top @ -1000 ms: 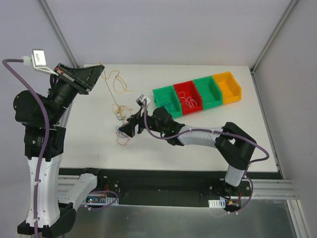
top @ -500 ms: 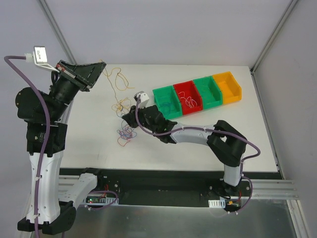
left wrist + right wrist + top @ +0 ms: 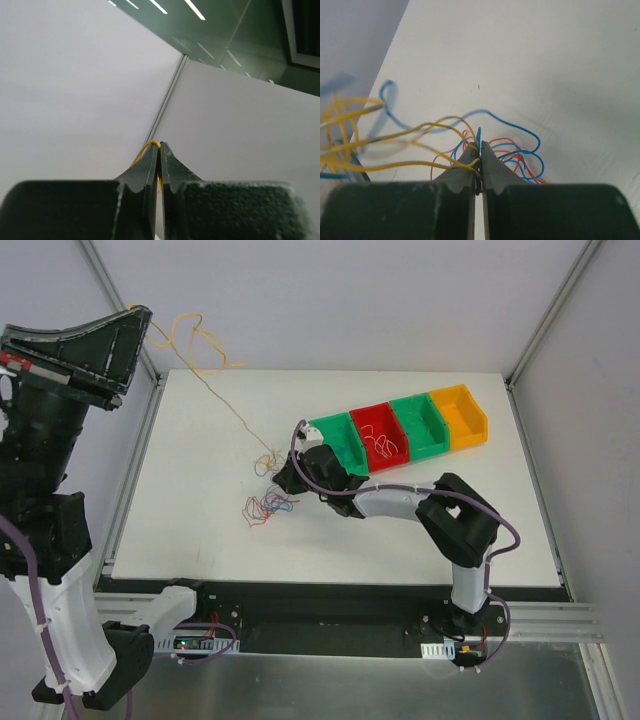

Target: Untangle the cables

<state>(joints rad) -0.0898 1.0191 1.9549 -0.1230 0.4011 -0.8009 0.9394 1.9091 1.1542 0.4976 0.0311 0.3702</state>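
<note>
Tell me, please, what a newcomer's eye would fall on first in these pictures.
The left gripper, high at the upper left, is shut on a yellow wire that runs down to the table. There the right gripper pinches a tangle of wires in blue, red and yellow, left of centre.

Robot arms: two, the left arm (image 3: 45,450) and the right arm (image 3: 400,502). Grippers: two, one per arm, the left gripper (image 3: 140,315) and the right gripper (image 3: 284,480). Table (image 3: 520,510): one. Bins: four in a single row, namely two green (first green bin (image 3: 315,440), second green bin (image 3: 420,425)), one red bin (image 3: 372,413) and one orange-yellow bin (image 3: 458,415). Cables (image 3: 268,502): one tangle with strands in three colours, yellow, blue and red; the number of strands cannot be told. One long yellow cable (image 3: 215,400) can be picked out singly.
</note>
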